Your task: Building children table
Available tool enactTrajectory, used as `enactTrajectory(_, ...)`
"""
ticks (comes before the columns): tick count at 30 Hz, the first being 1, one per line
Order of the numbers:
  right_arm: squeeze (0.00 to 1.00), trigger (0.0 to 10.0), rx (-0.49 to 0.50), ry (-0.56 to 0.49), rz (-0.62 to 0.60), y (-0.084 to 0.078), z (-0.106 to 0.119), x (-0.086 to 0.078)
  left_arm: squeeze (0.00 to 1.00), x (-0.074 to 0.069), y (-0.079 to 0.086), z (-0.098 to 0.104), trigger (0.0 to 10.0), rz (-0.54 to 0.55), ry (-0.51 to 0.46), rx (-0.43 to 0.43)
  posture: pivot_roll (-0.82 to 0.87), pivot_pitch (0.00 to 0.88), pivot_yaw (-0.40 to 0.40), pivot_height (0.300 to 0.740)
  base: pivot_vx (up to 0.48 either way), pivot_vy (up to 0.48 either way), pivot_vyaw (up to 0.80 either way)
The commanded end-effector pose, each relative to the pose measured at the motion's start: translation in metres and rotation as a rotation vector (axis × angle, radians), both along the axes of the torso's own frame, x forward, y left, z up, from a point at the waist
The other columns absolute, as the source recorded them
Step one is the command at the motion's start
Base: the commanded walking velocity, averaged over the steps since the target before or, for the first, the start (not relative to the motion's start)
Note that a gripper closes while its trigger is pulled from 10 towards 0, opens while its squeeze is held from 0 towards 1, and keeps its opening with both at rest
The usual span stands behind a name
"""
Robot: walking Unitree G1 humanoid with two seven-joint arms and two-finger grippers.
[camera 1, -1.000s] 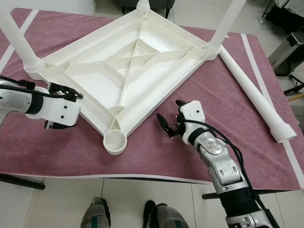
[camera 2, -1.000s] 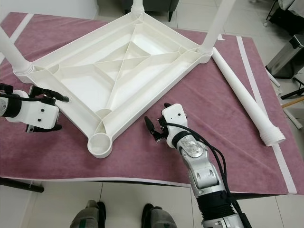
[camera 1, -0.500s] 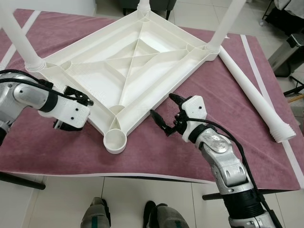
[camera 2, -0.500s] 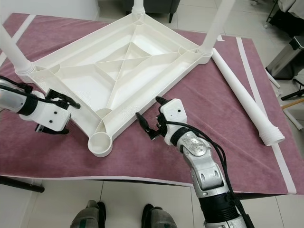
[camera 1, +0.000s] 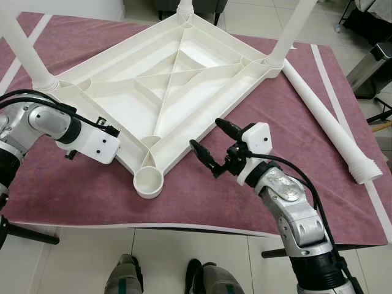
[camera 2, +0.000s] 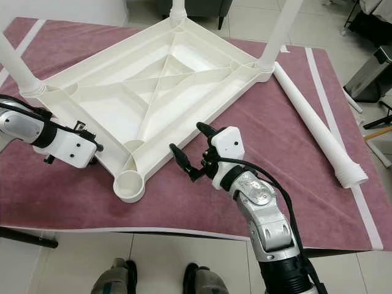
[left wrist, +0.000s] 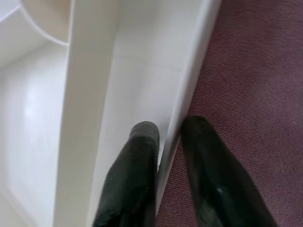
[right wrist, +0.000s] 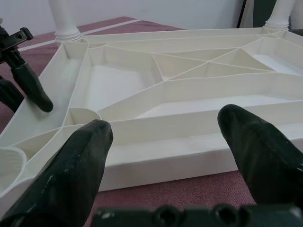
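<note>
The white plastic table top (camera 1: 165, 86) lies upside down on the maroon cloth (camera 1: 263, 116) covering the desk. Its ribbed underside faces up. Three legs stand in their corner sockets: one at my left (camera 1: 21, 46), one at the far corner (camera 1: 185, 6), one at the far right (camera 1: 293, 30). The nearest corner socket (camera 1: 149, 182) is an open round cup with no leg in it. The fourth leg (camera 1: 327, 119) lies loose on the cloth to my right, just beside the right-hand corner of the table top, its ridged end (camera 1: 366, 171) towards me.

My left hand (camera 1: 113, 131) is at the near left edge of the table top. In the left wrist view one finger (left wrist: 135, 165) sits inside the rim wall (left wrist: 187, 85) and the other outside it on the cloth side. The fingers straddle the wall closely; they look clenched on it, though I cannot confirm firm contact from this angle.

My right hand (camera 1: 211, 147) hovers above the cloth, just off the near right edge of the table top, fingers spread wide and grasping nothing. In the right wrist view both fingertips (right wrist: 85, 156) point at the side wall of the table top.

Two shoes (camera 1: 122, 278) show on the tiled floor (camera 1: 165, 257) below the desk edge.
</note>
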State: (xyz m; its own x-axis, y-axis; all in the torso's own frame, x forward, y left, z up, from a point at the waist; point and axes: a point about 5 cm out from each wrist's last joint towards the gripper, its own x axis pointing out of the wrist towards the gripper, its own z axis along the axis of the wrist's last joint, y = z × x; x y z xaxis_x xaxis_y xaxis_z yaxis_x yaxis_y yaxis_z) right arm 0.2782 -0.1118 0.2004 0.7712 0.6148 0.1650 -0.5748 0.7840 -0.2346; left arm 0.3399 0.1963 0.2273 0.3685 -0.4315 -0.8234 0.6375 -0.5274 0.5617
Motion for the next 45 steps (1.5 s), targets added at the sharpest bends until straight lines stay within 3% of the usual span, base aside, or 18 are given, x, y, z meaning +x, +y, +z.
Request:
enactTrajectory(1, 0.0, 10.0, 0.005, 0.006, -0.006, -0.004, 0.0, -0.002, 0.0, 0.0, 0.005, -0.001, 0.0, 0.005, 0.009, 0.0, 0.09, 0.185, -0.005, 0.74, 0.0, 0.0, 0.0)
enactTrajectory(9, 0.0, 10.0, -0.001, 0.029, -0.005, -0.005, -0.004, -0.002, 0.0, -0.005, 0.012, 0.008, 0.0, -0.007, 0.059, -0.015, 0.11, 0.182, -0.01, 0.74, 0.0, 0.0, 0.0)
enactTrajectory(11, 0.0, 10.0, -0.047, 0.052, 0.025, -0.004, -0.013, -0.005, 0.0, -0.011, 0.005, 0.014, 0.0, -0.014, 0.118, -0.116, 0.11, 0.184, -0.011, 0.74, 0.0, 0.0, 0.0)
enactTrajectory(12, 0.0, 10.0, -0.047, 0.052, 0.025, -0.004, -0.013, -0.005, 0.0, -0.011, 0.005, 0.014, 0.0, -0.014, 0.118, -0.116, 0.11, 0.184, -0.011, 0.74, 0.0, 0.0, 0.0)
enactTrajectory(13, 0.0, 10.0, -0.06, 0.064, 0.043, -0.004, -0.016, -0.006, 0.0, -0.013, 0.001, 0.019, 0.0, -0.014, 0.149, -0.18, 0.11, 0.185, -0.012, 0.74, 0.0, 0.0, 0.0)
enactTrajectory(14, 0.0, 10.0, -0.06, 0.064, 0.043, -0.004, -0.016, -0.006, 0.0, -0.013, 0.001, 0.019, 0.0, -0.014, 0.149, -0.18, 0.11, 0.185, -0.012, 0.74, 0.0, 0.0, 0.0)
enactTrajectory(18, 0.0, 10.0, -0.084, 0.087, 0.072, -0.007, -0.021, -0.01, 0.0, -0.013, -0.009, 0.036, 0.0, -0.003, 0.2, -0.34, 0.12, 0.188, -0.009, 0.74, 0.0, 0.0, 0.0)
enactTrajectory(23, 0.0, 10.0, -0.084, 0.093, 0.057, -0.009, -0.022, -0.009, 0.0, -0.008, -0.008, 0.041, 0.0, 0.076, 0.211, -0.429, 0.11, 0.19, -0.006, 0.74, 0.0, 0.0, 0.0)
enactTrajectory(26, 0.0, 10.0, -0.084, 0.094, 0.057, -0.008, -0.023, -0.009, 0.0, -0.009, -0.005, 0.037, 0.0, 0.123, 0.22, -0.451, 0.12, 0.19, -0.005, 0.74, 0.0, 0.0, 0.0)
enactTrajectory(29, 0.0, 10.0, -0.083, 0.096, 0.06, -0.008, -0.024, -0.01, 0.0, -0.015, 0.0, 0.026, 0.0, 0.155, 0.229, -0.404, 0.12, 0.192, -0.005, 0.74, 0.0, 0.0, 0.0)
enactTrajectory(32, 0.0, 10.0, -0.083, 0.097, 0.058, -0.008, -0.024, -0.009, 0.0, -0.027, 0.006, 0.005, 0.0, 0.205, 0.284, -0.382, 0.13, 0.195, -0.004, 0.74, 0.0, 0.0, 0.0)
enactTrajectory(39, 0.0, 10.0, -0.083, 0.095, 0.053, -0.008, -0.024, -0.008, 0.0, -0.043, 0.011, -0.017, 0.0, 0.282, 0.353, -0.362, 0.14, 0.198, -0.004, 0.74, 0.0, 0.0, 0.0)
enactTrajectory(41, 0.0, 10.0, -0.083, 0.095, 0.051, -0.008, -0.024, -0.007, 0.0, -0.045, 0.012, -0.021, 0.0, 0.309, 0.359, -0.369, 0.14, 0.2, -0.005, 0.74, 0.0, 0.0, 0.0)
enactTrajectory(45, 0.0, 10.0, -0.082, 0.092, 0.034, -0.009, -0.024, -0.005, 0.0, -0.045, 0.01, -0.023, 0.0, 0.429, 0.392, -0.494, 0.14, 0.201, -0.002, 0.74, 0.0, 0.0, 0.0)
